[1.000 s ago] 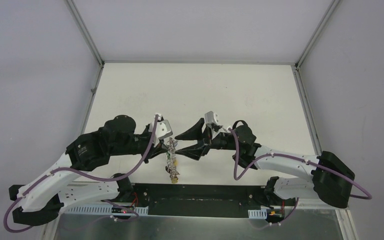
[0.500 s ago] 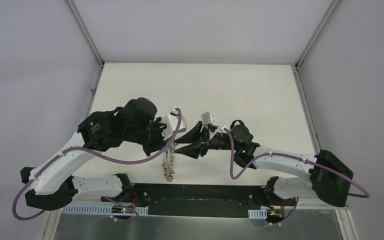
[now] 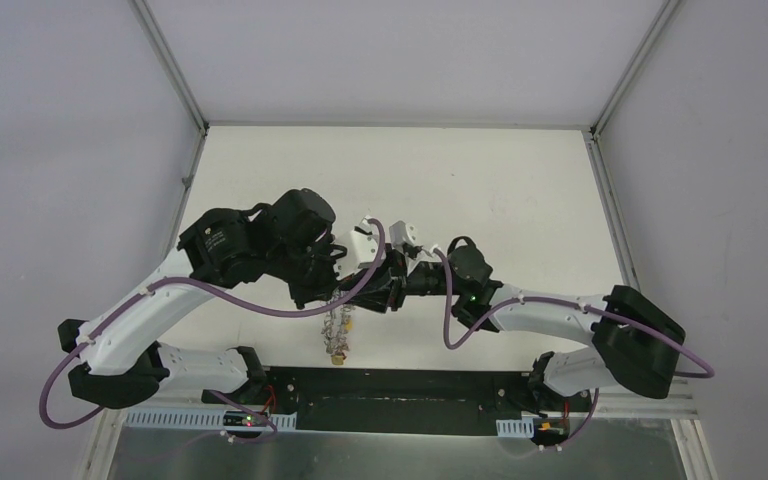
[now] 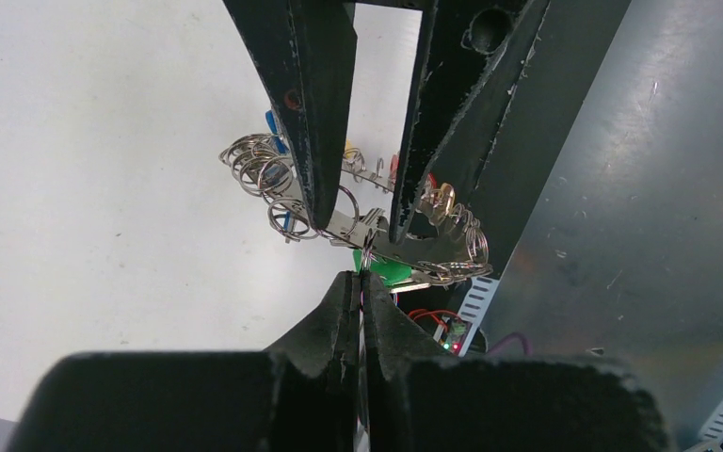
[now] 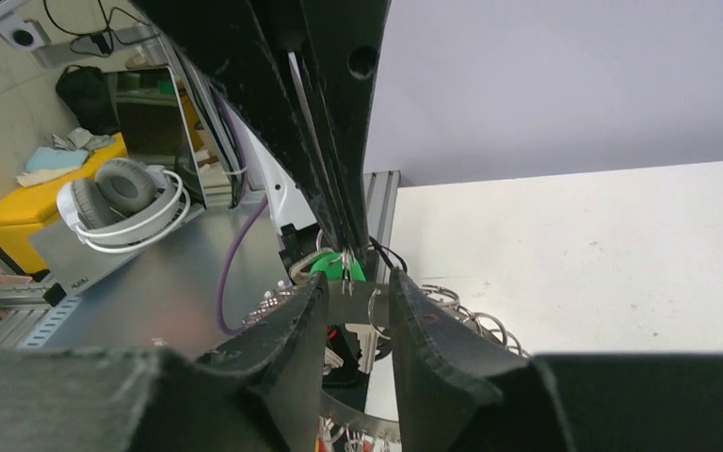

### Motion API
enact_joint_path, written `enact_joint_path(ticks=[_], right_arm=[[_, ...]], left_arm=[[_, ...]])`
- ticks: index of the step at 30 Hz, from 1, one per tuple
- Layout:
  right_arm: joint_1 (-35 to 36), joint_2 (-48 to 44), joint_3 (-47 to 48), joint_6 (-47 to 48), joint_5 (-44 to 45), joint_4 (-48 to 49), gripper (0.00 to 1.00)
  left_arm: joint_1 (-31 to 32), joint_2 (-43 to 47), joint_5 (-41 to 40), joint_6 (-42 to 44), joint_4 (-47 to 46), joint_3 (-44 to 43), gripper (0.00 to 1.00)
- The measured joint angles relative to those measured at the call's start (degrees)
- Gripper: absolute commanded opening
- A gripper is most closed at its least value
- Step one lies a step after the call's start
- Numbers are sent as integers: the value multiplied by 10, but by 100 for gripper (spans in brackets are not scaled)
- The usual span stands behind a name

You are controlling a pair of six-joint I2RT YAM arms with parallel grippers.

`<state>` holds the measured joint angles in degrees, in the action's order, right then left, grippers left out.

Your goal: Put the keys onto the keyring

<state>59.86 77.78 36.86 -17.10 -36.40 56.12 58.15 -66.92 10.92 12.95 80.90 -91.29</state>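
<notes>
White table [image 3: 520,190], R tool [image 3: 378,285] moved in, L tool [image 3: 345,290]

Both arms are the same build: white shell links with chunky matte-black joint housings, and black bases bolted down at the near edge. A purple cable loops along each arm, popping out in big slack curves near the elbows and wrists. There's a small white camera box sitting just behind the jaws on each wrist. The left gripper [image 4: 358,282] has long, tapered black fingers with a rough, kinda scuffed 3D-printed texture. The right gripper [image 5: 350,299] has the same black fingers, with a round hole in each just back from the jaws. A green LED glows on the right forearm.
</notes>
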Motion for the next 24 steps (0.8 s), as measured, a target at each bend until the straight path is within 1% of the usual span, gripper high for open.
enact_joint_path(ticks=[2, 3, 13, 16, 19, 24], right_arm=[[0, 7, 5, -7, -4, 11, 24], [0, 8, 6, -9, -5, 13, 24], [0, 26, 11, -20, -12, 27, 22], [0, 30, 11, -21, -15, 28, 16], [0, 34, 13, -23, -16, 30, 14], [0, 36, 16, -24, -19, 31, 14]], left_arm=[[0, -1, 0, 0, 4, -1, 0], [0, -1, 0, 1, 4, -1, 0], [0, -2, 0, 1, 7, -1, 0], [0, -2, 0, 1, 7, -1, 0], [0, -2, 0, 1, 7, -1, 0], [0, -2, 0, 1, 5, -1, 0]])
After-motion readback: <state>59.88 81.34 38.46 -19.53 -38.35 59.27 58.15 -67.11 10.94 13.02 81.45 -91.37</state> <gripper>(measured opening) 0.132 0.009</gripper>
